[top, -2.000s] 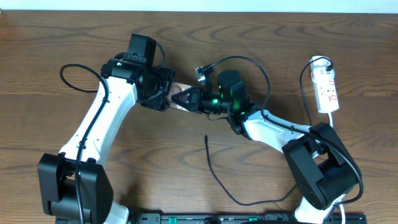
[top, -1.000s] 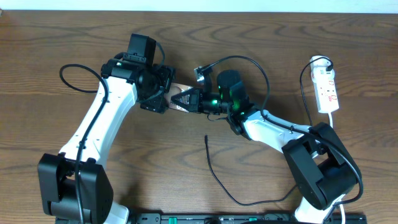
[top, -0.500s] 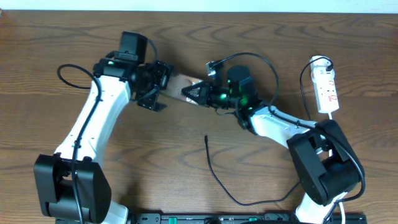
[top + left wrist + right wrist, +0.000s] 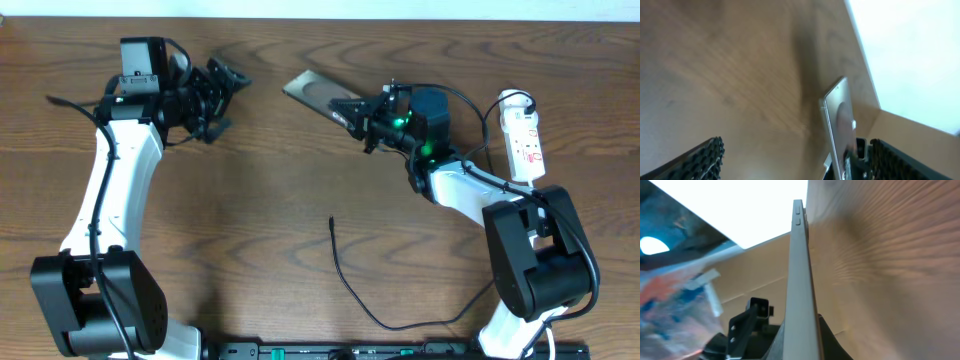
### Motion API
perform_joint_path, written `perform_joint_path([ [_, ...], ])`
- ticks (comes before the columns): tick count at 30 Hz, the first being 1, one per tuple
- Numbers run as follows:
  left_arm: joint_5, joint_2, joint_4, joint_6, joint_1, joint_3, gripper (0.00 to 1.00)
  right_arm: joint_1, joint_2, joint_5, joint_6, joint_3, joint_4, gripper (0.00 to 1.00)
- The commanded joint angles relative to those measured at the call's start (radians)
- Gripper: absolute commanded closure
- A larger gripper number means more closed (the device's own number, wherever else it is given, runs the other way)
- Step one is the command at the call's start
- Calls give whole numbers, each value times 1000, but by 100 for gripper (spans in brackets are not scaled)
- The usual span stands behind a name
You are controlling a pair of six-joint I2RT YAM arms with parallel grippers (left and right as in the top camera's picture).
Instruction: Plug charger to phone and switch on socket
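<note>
Pulled back toward the far-left corner, the left gripper (image 4: pixel 222 85) now hangs released, fingers spread around nothing. Meanwhile the right gripper (image 4: pixel 352 110) has swung toward the far edge, clenched on the flat bronze-brown rectangular phone (image 4: pixel 310 92), which sits tilted. A thin black charger cable (image 4: pixel 345 280) lies loose near the front edge, its tip well apart from the phone. By the far-right corner rests the white oblong power-strip socket (image 4: pixel 525 140).

Overhead looked straight down over the table (image 4: pixel 250 200); left wrist viewed the phone (image 4: pixel 839 117) from well off, right wrist close along its edge; all shared it
</note>
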Motion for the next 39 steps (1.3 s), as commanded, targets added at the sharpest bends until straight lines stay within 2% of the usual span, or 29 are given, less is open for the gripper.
perform_joint_path([
  [1,45,-20,125,33,-2,15,10,48,-5,51,245,15,52,99],
  [3,63,-16,193,-12,-2,15,10,68,-5,84,295,15,80,99],
  [7,80,7,310,-143,-2,14,10,109,-5,186,294,15,210,99],
  [9,114,28,348,-176,-2,14,10,127,-5,237,294,15,265,99],
  [13,201,96,407,-223,-2,14,10,140,-5,258,294,15,269,99],
  [16,269,128,465,-241,-3,14,10,141,-5,258,294,15,270,99],
  [26,321,143,552,-238,-17,6,10,157,-5,277,274,15,274,98],
  [31,320,143,565,-187,-63,-3,10,181,-5,296,244,15,274,99],
  [39,254,143,566,-195,-103,-5,10,200,-5,360,218,15,274,98],
])
